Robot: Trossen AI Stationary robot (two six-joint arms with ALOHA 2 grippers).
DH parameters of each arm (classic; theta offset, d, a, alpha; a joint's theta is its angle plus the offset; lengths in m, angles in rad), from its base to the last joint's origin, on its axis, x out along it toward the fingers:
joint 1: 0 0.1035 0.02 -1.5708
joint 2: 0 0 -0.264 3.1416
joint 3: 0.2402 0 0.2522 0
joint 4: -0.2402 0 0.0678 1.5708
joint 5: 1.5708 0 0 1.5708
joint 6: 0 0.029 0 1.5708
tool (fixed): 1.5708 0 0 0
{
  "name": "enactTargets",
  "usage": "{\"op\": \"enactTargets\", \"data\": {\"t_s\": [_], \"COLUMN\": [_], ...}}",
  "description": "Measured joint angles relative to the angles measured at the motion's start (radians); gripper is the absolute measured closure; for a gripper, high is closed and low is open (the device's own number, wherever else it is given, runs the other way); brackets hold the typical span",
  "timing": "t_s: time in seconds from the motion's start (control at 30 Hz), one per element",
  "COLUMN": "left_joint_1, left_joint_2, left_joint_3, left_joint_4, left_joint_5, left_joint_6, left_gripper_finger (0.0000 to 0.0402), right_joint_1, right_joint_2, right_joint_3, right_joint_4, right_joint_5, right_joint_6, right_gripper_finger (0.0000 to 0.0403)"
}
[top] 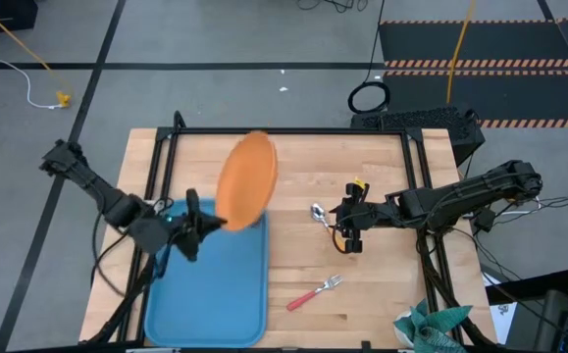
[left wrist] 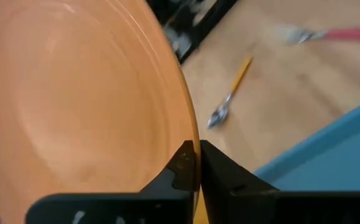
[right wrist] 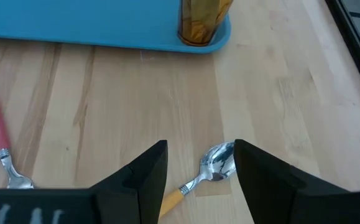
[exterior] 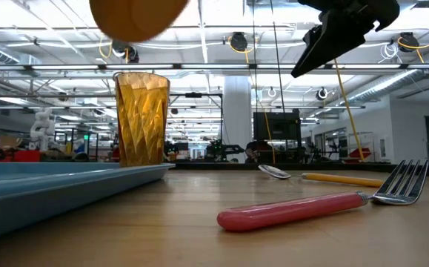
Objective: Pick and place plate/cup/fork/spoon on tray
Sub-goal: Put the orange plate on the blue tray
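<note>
Here the left arm reaches in from the table's left edge, and the left gripper [top: 205,224] sits above the far part of the tray [top: 205,294]. Its fingers [left wrist: 183,165] are pinched tight on the rim of the plate [top: 247,178], which is lifted clear of the table and tilted, hanging over the tray's far right corner and the wood beyond it. In the left wrist view the plate's orange face fills most of the frame, with its edge clamped between the two dark fingers.

The right arm comes in from the right edge, stretched toward the middle of the table. The right gripper [right wrist: 198,165] hovers above the spoon [right wrist: 214,165], fingers partly open and holding nothing; the spoon's bowl shows in the gap between them, and the spoon lies flat on the wood.

The tray lies on the near left part of the table. The cup [right wrist: 203,20] stands upright inside it at its far right corner, just within the rim; in the high view the raised plate covers it. The rest of the tray floor that shows is bare blue.

The fork [top: 315,291] lies on the wood right of the tray, nearer than the spoon, apart from both, tines pointing far and right.
</note>
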Motion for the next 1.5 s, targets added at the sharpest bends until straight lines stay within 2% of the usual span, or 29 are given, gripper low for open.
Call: {"op": "enactTargets", "data": {"t_s": [0.27, 0.47, 0.73, 0.97, 1.37, 1.5], "left_joint_1": [-0.215, -0.372, -0.507, -0.569, -0.58, -0.58], "left_joint_2": [0.094, 0.157, 0.244, 0.292, 0.375, 0.413], "left_joint_3": [0.107, 0.193, 0.218, 0.218, 0.212, 0.211], "left_joint_4": [-0.047, -0.124, -0.148, -0.259, -0.383, -0.402], "left_joint_5": [0.0, 0.001, 0.002, 0.02, 0.265, 0.289], "left_joint_6": [-0.046, -0.211, -0.393, -0.666, -1.011, -1.059], "left_gripper_finger": [0.0384, 0.0392, 0.0394, 0.039, 0.0394, 0.0386], "right_joint_1": [0.01, 0.023, 0.026, 0.026, 0.025, 0.025], "right_joint_2": [0.0, 0.0, 0.0, 0.0, 0.0, 0.0], "right_joint_3": [-0.001, -0.001, -0.001, -0.001, -0.001, -0.001], "right_joint_4": [-0.013, -0.007, 0.016, 0.061, 0.171, 0.205], "right_joint_5": [-0.046, -0.05, -0.05, -0.049, -0.048, -0.048], "right_joint_6": [0.044, 0.056, 0.071, 0.081, 0.092, 0.08], "right_gripper_finger": [0.0227, 0.0227, 0.0227, 0.0227, 0.0227, 0.0227]}}
